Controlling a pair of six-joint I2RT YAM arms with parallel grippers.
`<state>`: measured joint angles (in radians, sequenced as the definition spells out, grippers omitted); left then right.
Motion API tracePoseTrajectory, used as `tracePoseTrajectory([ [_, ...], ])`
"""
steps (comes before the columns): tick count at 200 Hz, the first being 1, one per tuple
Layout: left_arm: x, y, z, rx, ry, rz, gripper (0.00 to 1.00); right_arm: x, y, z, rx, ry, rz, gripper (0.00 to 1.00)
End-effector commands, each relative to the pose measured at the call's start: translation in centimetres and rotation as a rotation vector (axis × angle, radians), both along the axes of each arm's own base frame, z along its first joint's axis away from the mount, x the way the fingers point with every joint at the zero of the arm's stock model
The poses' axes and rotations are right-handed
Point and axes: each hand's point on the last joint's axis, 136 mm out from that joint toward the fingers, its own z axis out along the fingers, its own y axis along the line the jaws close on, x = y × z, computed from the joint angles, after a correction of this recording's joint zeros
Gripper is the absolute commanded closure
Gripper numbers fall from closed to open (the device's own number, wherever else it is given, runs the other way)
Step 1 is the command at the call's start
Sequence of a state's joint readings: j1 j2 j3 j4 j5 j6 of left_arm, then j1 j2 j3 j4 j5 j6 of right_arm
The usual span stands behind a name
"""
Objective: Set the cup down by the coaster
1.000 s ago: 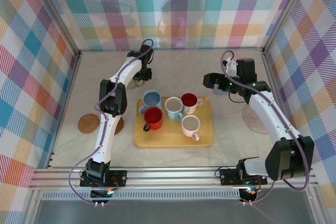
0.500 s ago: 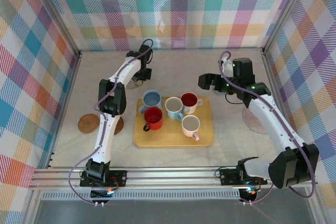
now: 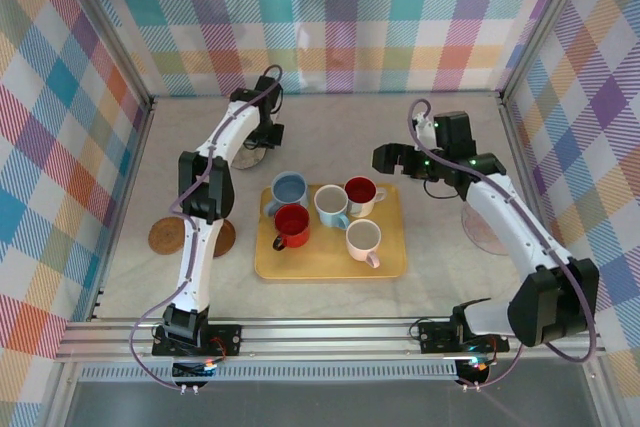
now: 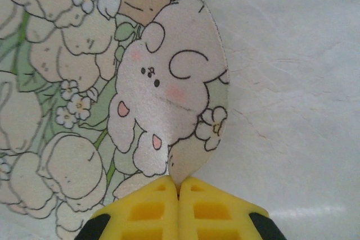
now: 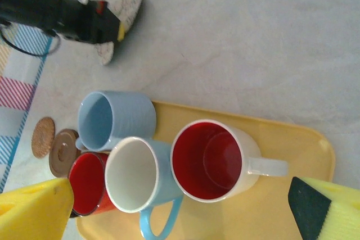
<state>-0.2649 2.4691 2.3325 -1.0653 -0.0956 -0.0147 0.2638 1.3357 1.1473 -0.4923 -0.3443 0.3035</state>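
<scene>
My right gripper (image 5: 180, 189) has swung left, jaws wide, toward the red-lined cup (image 5: 211, 161) on the tray (image 5: 304, 139). My left gripper (image 4: 179, 186) stays pinched on the bunny coaster (image 4: 169, 99), far left. Grasping the cup looks next.

Five mugs (image 3: 331, 205) stand on the tray (image 3: 330, 269). Two round coasters (image 3: 168, 235) lie left of it, a picture coaster (image 3: 250, 157) behind, perhaps another disc (image 3: 482, 230) to the right.

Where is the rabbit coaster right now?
The rabbit coaster is left of centre at the back in the top view, just beyond the tray and the blue cup; the left pincer pinches its edge.
</scene>
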Motion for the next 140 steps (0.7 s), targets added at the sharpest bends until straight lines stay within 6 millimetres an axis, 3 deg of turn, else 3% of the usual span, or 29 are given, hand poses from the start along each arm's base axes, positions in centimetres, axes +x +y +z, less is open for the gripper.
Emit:
tracePoseTrajectory([
  [1, -0.9, -1.0, 2.0, -0.053, 0.005, -0.034, 1.0, 0.5, 0.9, 0.7, -0.008, -0.005, 0.055, 0.01],
  [54, -0.2, -4.5, 1.1, -0.102, -0.015, -0.084, 1.0, 2.2, 1.3, 0.4, -0.014, 0.011, 0.054, 0.01],
  [140, 0.2, -8.8, 0.0, -0.199, -0.024, -0.104, 1.0, 2.0, 1.3, -0.9, -0.015, 0.037, 0.05, 0.01],
])
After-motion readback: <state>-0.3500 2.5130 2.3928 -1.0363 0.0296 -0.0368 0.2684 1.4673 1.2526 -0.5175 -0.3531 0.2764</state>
